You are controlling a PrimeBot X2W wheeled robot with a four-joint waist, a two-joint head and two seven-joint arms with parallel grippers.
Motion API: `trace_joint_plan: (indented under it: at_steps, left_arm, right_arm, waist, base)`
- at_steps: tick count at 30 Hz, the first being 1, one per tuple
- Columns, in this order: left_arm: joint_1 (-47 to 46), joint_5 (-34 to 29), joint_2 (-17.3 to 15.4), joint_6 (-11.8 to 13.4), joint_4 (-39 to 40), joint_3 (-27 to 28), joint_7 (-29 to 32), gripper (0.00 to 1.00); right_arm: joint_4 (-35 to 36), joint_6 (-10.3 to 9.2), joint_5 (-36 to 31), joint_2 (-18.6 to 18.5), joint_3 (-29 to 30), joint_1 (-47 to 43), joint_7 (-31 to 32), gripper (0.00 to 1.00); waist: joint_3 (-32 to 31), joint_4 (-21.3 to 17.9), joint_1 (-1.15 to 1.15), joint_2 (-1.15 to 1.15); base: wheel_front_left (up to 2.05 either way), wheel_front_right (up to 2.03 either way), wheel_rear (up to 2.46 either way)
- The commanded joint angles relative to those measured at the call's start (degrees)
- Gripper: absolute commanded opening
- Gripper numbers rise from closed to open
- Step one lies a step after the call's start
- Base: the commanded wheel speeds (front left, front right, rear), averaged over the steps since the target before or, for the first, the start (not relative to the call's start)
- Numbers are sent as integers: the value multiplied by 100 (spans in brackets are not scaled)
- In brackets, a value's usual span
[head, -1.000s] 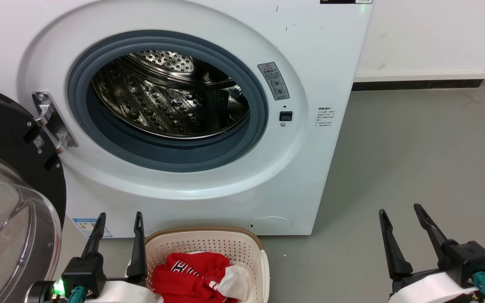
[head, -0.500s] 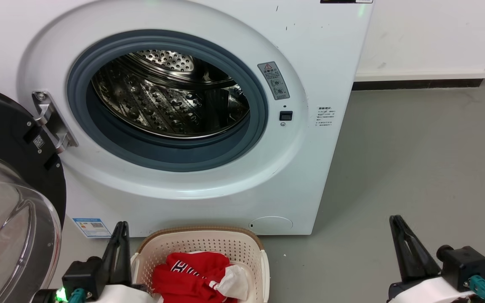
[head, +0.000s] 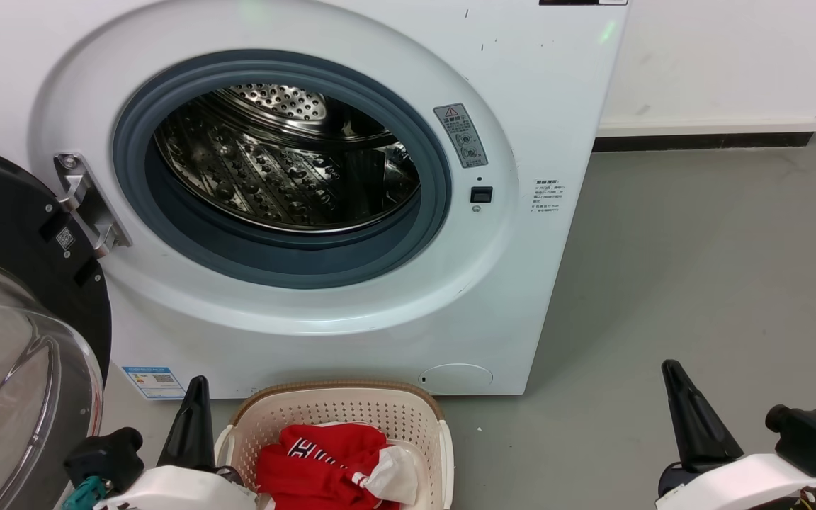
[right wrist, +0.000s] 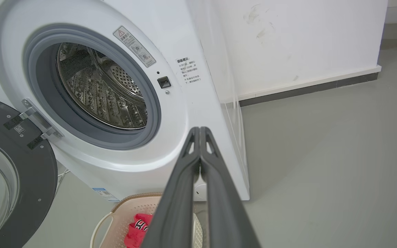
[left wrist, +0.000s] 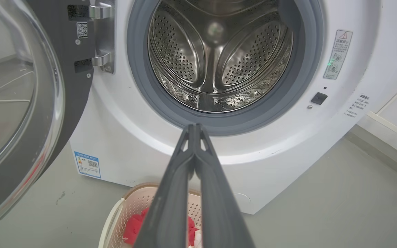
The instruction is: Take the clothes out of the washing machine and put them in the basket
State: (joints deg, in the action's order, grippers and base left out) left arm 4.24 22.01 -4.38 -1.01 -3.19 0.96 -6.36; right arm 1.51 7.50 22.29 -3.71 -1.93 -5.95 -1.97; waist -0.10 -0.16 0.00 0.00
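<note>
The white washing machine (head: pixel 521 92) stands with its dark glass door (head: pixel 18 319) swung open to the left; its steel drum (head: pixel 287 163) holds no cloth. On the floor in front sits the cream basket (head: pixel 351 411) with the red garment (head: pixel 316 460) and a white cloth (head: pixel 397 474) inside. My left gripper (head: pixel 197 386) is shut, empty, just left of the basket. Far right of it, my right gripper (head: pixel 671 370) is shut and empty over bare floor. Each wrist view has its own fingertips pressed together: left gripper (left wrist: pixel 195 126), right gripper (right wrist: pixel 198 128).
Grey floor (head: pixel 698 269) stretches to the right of the machine. A white wall with dark skirting (head: pixel 705 138) runs behind. The open door (left wrist: pixel 19 103) juts out beside my left arm.
Both grippers have gone from open to shut and have drawn back toward the bottom of the head view. The clothes in the basket have not moved.
</note>
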Motion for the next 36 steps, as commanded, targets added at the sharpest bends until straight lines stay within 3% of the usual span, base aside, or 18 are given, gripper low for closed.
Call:
trace_joint_plan:
  at_steps: [1, 16, 36]
  left_arm:
    - [-156, 158, 7, -29, 54, 44, 24, 0]
    - [-360, 1685, 35, -169, -189, 155, 299, 0]
    - [-575, 3260, 66, -317, -453, 275, 593, 0]
  right_arm:
    - [43, 0, 173, -47, 16, 161, -7, 0]
    - [-301, 0, 1796, -112, 76, 404, 84, 0]
    - [-658, -1, 3431, -145, 185, 657, 213, 0]
  waist:
    - [0, 0, 0, 0]
    - [5, 2, 0, 0]
    - [10, 5, 0, 0]
  base:
    - [0, 0, 0]
    - [0, 0, 0]
    - [0, 0, 0]
